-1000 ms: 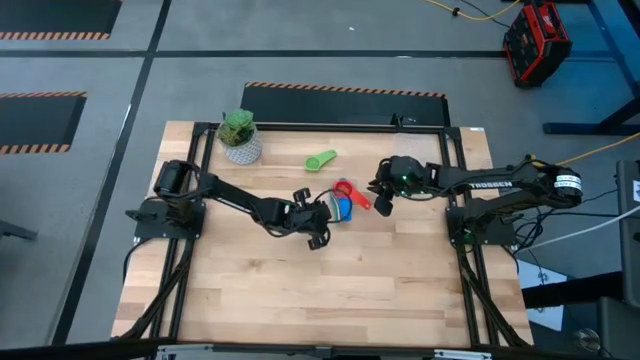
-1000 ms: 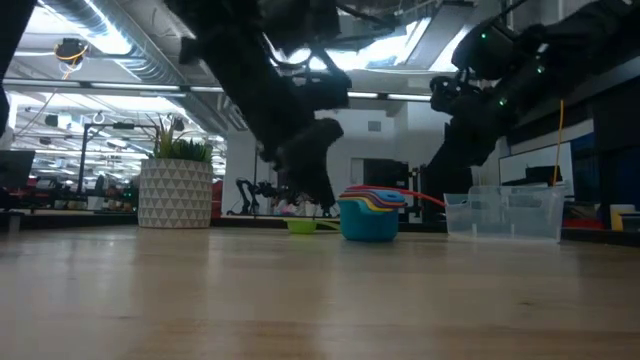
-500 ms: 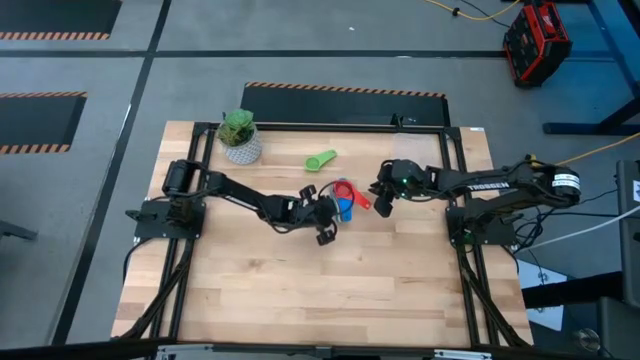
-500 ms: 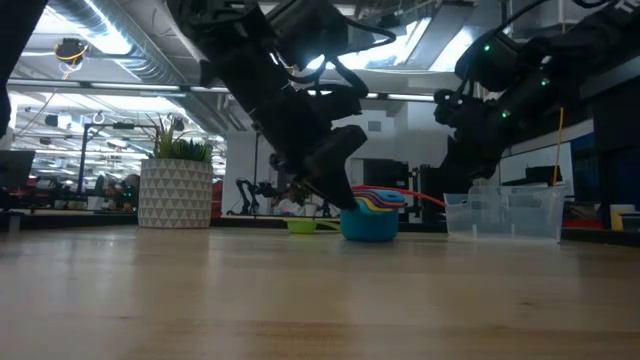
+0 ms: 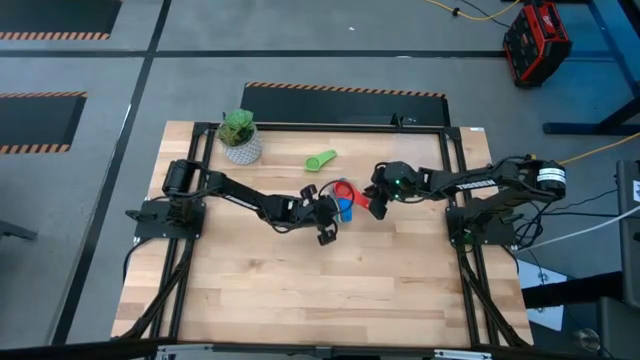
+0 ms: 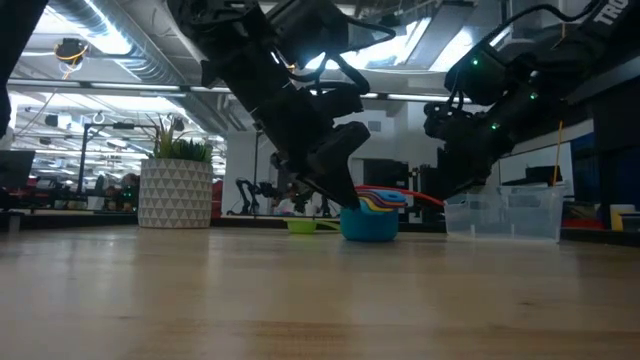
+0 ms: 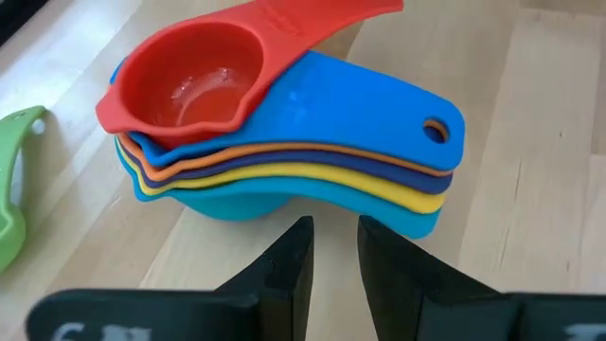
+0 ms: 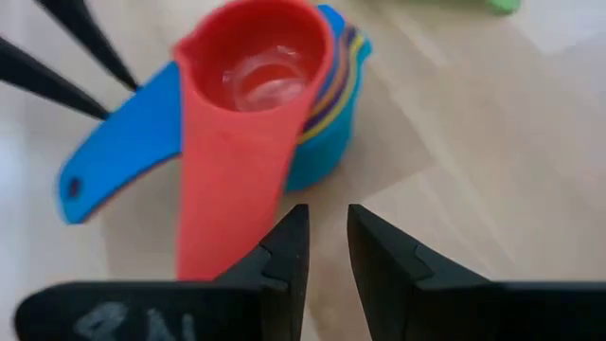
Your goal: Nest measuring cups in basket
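Several measuring cups stand nested in one stack (image 5: 343,202) (image 6: 370,215) mid-table: a teal cup at the bottom and a red cup (image 7: 185,71) on top. The red cup's handle (image 8: 222,208) is turned away from the blue handles (image 7: 398,142). A green cup (image 5: 321,160) lies alone toward the far edge. The clear basket (image 6: 505,215) stands right of the stack. My left gripper (image 5: 328,212) (image 7: 333,237) is low at the stack's left side, fingers nearly together. My right gripper (image 5: 377,207) (image 8: 327,227) hovers by the red handle, fingers likewise close together. My left gripper has its fingertips (image 7: 301,232) right by the upper part of the stack, coming in low from the table's left. I cannot tell whether they touch it. My right gripper touches nothing.
A green plant in a white pot (image 5: 240,135) (image 6: 178,185) stands near the far left corner. Bare wooden tabletop (image 5: 330,290) stretches toward the near edge. The two arms face each other across the stack, close together.
My left gripper moved right, up to the stack, and tipped lower, then held still. My right gripper moved down beside the stack's red handle. The stack stayed where it was.
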You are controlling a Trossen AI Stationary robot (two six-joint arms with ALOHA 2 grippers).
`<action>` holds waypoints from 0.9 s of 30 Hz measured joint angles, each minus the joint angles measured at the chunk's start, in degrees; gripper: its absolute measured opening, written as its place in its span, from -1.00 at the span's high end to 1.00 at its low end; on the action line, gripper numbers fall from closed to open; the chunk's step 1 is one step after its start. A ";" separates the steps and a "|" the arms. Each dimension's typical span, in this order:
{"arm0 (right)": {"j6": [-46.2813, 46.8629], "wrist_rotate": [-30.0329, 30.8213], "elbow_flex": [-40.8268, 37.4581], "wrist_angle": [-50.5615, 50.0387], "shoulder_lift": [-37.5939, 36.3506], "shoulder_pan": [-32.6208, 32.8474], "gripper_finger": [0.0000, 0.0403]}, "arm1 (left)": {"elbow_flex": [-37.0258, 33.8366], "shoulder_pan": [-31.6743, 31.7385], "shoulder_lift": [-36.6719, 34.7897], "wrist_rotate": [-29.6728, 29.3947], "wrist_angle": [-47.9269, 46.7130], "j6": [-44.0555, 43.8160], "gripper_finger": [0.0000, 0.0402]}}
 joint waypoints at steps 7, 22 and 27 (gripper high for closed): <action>3.27 -4.68 0.00 -0.09 0.00 0.41 0.60 | 0.00 0.00 0.00 0.00 3.43 -0.18 0.61; 2.54 -3.69 0.00 0.85 -0.76 2.66 0.60 | 0.04 -0.02 -0.87 -0.89 7.45 1.91 0.61; 2.38 -3.51 0.04 0.67 -5.52 1.75 0.60 | 0.01 -0.09 -2.36 -1.85 6.07 6.04 0.61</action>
